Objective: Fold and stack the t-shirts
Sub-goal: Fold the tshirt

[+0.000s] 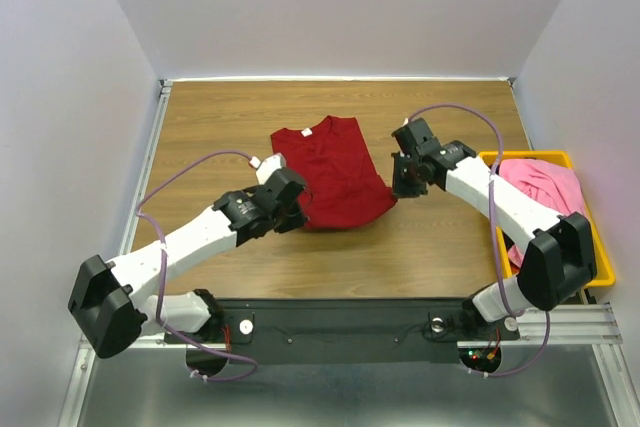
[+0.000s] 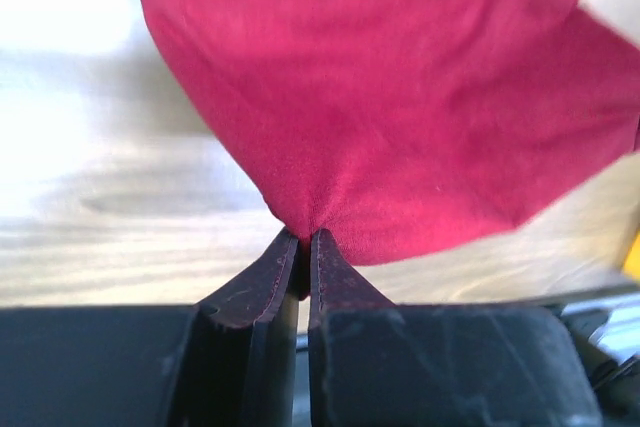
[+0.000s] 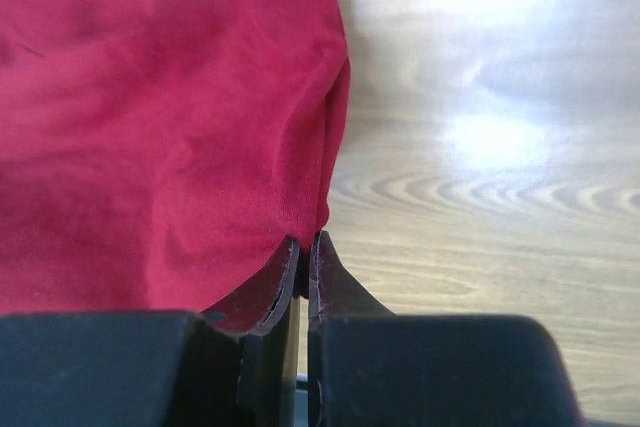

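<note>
Dark red t-shirt (image 1: 335, 172) lies around the middle of the wooden counter (image 1: 220, 127), partly folded, with its neckline toward the far side and its broad lower part toward the near side. It sits between the two arms, which reach in from either side. The left hand (image 1: 296, 211) meets the shirt at its near-left edge. In the left wrist view its two dark fingers (image 2: 262, 282) are pressed together on a small pucker of the red cloth, and the fabric fans out from that pinch toward the far side, with pale wood showing on both sides of it. The right hand (image 1: 399, 187) meets the shirt at its right edge, close to the near-right corner. In the right wrist view its fingers (image 3: 338, 282) are likewise closed on the cloth, gripping a doubled edge that runs away from the tips, with red fabric filling the left of that view and bare wood on the right. A pink t-shirt (image 1: 545, 187) lies bunched in the yellow bin (image 1: 600, 269) at the right edge of the counter, well apart from the red one and just beyond the right arm's forearm.
</note>
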{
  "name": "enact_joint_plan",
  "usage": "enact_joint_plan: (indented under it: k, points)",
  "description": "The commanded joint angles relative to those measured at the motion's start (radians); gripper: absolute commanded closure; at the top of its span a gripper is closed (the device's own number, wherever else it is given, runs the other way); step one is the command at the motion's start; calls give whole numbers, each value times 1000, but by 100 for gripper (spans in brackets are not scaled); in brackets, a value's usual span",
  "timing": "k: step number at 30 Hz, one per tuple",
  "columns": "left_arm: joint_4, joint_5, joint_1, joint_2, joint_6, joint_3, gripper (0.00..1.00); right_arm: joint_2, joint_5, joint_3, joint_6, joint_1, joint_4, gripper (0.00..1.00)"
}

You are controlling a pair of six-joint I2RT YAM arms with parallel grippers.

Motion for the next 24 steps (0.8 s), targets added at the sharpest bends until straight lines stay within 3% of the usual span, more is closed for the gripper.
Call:
enact_joint_plan:
  k: [1,10,24]
  points:
    - [-11,-72,66,-26,70,65,100,16,40,115,-37,-19,-37,99]
    - [84,-14,250,29,268,139,100,125,51,349,-68,-27,-39,99]
    - [173,98,416,180,442,248,100,324,54,616,-115,-62,-39,99]
